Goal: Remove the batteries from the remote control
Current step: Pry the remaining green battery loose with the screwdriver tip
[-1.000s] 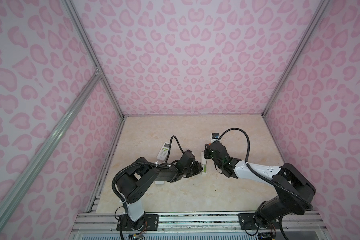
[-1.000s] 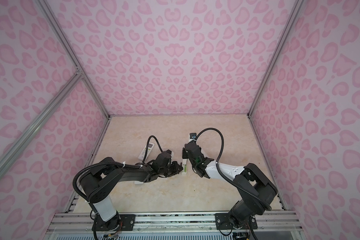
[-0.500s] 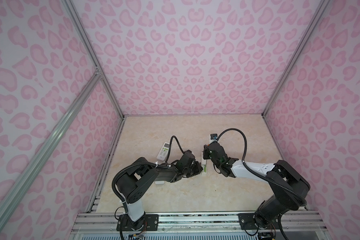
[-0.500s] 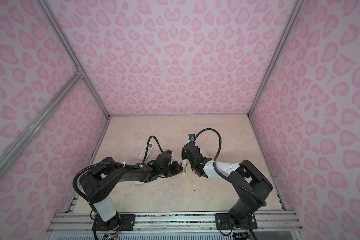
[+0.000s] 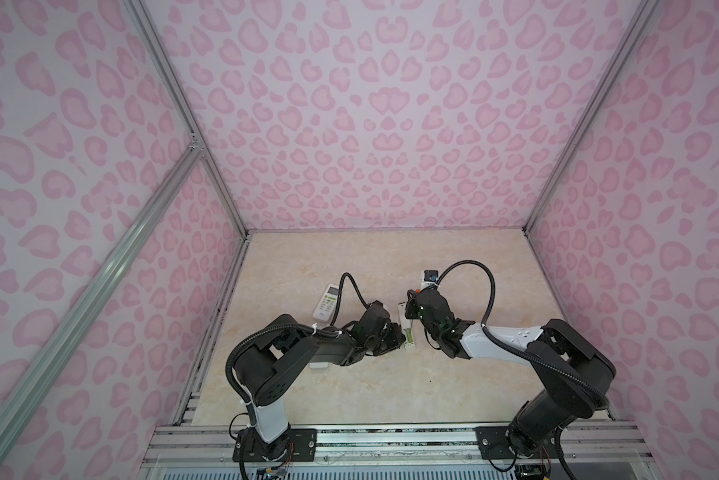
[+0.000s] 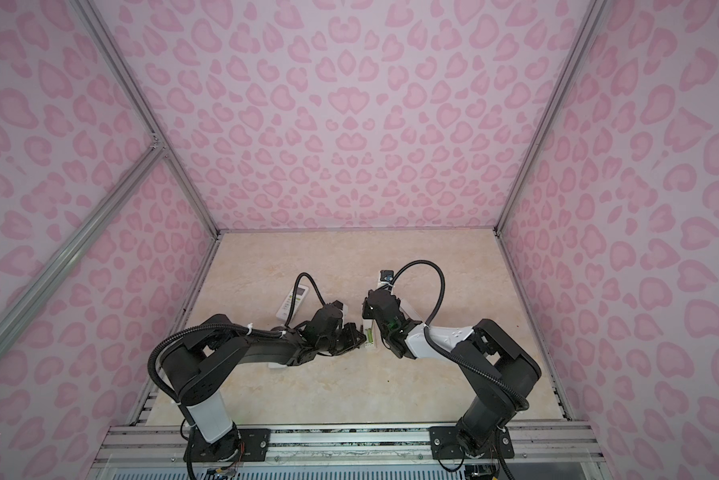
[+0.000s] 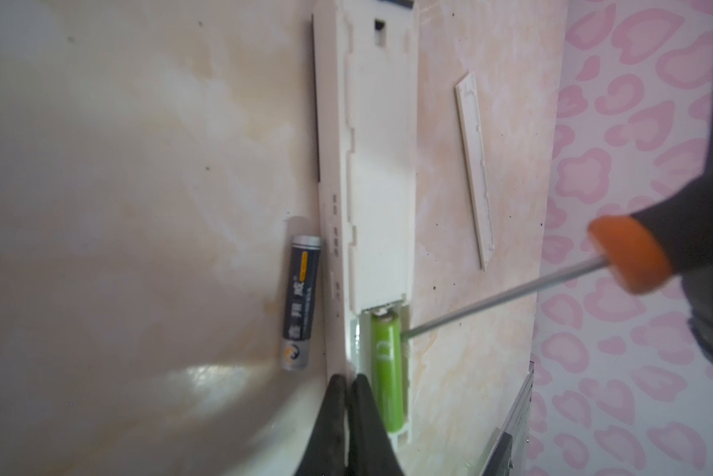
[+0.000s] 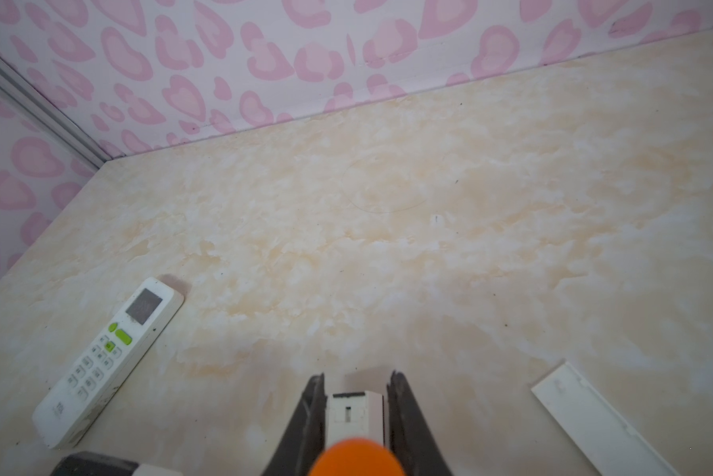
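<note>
**Sitting in its open bay, one lime green battery; one black battery out on the desk**

The green one lies lengthwise in the uncovered compartment at one end of the white remote, which is flat on the desk with its back up. The slot next to it in the bay looks bare. The black one is outside the remote, on the desk just beside its long edge and parallel to it.

The metal tip of the screwdriver touches the side of the green battery near the spring end, its thin shaft slanting up and away to an orange and black handle. The right claw pinches that handle, and the far end of the remote shows between its two fingers.

The left claw has its fingertips pressed together with nothing between them. The tips are down at the compartment end of the remote, right beside the green battery.

On the other side of the remote from the black battery, a slim white battery cover lies flat on the desk, apart from everything. A second remote, face up with green buttons, lies well off on the left arm's side, with that arm's cable looping over it in both top views
</note>
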`<state>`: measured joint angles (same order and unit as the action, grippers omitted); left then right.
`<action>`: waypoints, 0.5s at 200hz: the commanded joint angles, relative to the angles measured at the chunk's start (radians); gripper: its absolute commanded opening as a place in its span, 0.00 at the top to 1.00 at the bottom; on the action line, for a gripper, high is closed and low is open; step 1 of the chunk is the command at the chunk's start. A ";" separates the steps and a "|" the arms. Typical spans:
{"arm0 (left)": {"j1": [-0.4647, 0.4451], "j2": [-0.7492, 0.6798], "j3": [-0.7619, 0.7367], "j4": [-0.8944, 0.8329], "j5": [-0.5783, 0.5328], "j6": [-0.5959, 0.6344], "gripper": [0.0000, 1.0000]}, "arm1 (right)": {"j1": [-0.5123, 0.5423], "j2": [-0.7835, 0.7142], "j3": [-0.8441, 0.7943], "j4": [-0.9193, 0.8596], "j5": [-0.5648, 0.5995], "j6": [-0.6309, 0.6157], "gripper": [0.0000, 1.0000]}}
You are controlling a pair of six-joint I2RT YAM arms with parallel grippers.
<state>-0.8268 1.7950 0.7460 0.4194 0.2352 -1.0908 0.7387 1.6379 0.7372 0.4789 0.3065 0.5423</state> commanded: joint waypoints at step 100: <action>-0.001 -0.045 0.004 -0.019 -0.036 0.030 0.85 | -0.037 -0.027 -0.039 0.002 -0.015 0.038 1.00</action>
<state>-0.8268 1.7786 0.7433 0.4088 0.2234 -1.0908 0.7177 1.6154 0.7155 0.4786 0.3088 0.5579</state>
